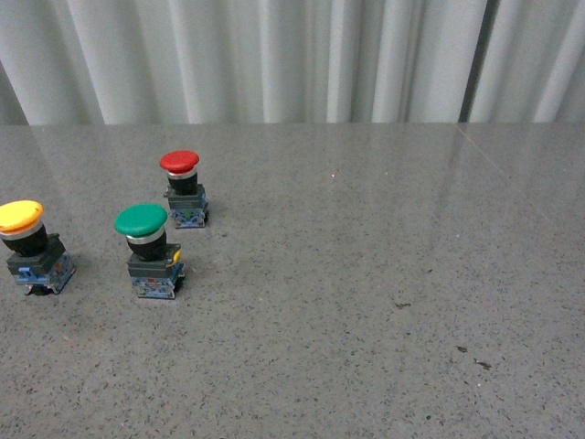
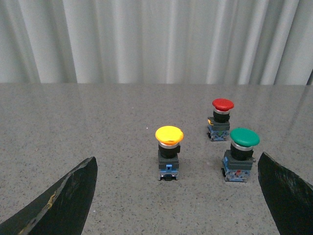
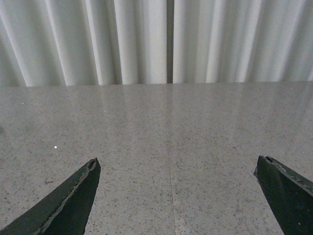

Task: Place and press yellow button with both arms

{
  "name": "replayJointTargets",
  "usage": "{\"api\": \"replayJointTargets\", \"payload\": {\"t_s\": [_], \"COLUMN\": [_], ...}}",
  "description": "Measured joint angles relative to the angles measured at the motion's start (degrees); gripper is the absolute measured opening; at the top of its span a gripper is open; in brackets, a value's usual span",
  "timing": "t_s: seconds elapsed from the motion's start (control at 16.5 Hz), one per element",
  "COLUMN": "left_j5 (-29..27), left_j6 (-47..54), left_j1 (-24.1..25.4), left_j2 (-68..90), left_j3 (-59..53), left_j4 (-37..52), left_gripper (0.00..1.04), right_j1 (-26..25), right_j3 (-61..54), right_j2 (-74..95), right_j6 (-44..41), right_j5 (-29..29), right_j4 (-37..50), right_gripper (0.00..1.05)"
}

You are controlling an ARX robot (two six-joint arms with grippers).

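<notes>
The yellow button [image 1: 22, 240] is standing upright on the gray table [image 1: 366, 274], far over on the left side, near the green button [image 1: 146, 251], with the red button [image 1: 183, 187] farther back, while the left claw [image 2: 176, 159] and the right claw [image 3: 176, 164] are each holding their 2 fingers wide apart.

Test lab: white curtain [image 1: 274, 55], speckled tabletop [image 1: 366, 274]
</notes>
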Motion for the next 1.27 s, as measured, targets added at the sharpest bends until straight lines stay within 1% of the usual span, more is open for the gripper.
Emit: {"api": "replayJointTargets", "payload": {"t_s": [0.48, 0.55, 0.61, 0.67, 0.73, 0.79, 0.91, 1.09, 1.21, 1.27], "left_j5": [0.0, -5.0, -10.7, -8.2, -4.1, -4.5, -3.5, -4.5, -6.7, -6.9], "left_j6": [0.0, 0.7, 2.4, 3.2, 3.0, 3.0, 1.7, -1.6, -1.5, -1.5], "left_j1": [0.0, -1.8, 0.3, 0.2, -1.2, -1.9, -2.6, -4.1, -4.3, -4.4], "left_j2": [0.0, 1.1, 17.2, 41.2, 64.0, 70.4, 80.2, 85.5, 89.8, 89.9], "left_j3": [0.0, 1.1, 7.9, 17.8, 27.7, 30.6, 34.7, 34.9, 33.7, 33.4], "left_j4": [0.0, -4.3, 7.9, 25.9, 29.2, 29.2, 26.9, 26.3, 29.1, 29.1], "left_gripper": [0.98, 0.98, 0.98, 0.98, 0.98, 0.98, 0.98, 0.98, 0.98, 0.98], "right_j1": [0.0, 0.0, 0.0, 0.0, 0.0, 0.0, 0.0, 0.0, 0.0, 0.0], "right_j3": [0.0, 0.0, 0.0, 0.0, 0.0, 0.0, 0.0, 0.0, 0.0, 0.0], "right_j2": [0.0, 0.0, 0.0, 0.0, 0.0, 0.0, 0.0, 0.0, 0.0, 0.0], "right_j6": [0.0, 0.0, 0.0, 0.0, 0.0, 0.0, 0.0, 0.0, 0.0, 0.0], "right_j5": [0.0, 0.0, 0.0, 0.0, 0.0, 0.0, 0.0, 0.0, 0.0, 0.0], "right_j4": [0.0, 0.0, 0.0, 0.0, 0.0, 0.0, 0.0, 0.0, 0.0, 0.0], "right_gripper": [0.98, 0.98, 0.98, 0.98, 0.98, 0.98, 0.98, 0.98, 0.98, 0.98]}}
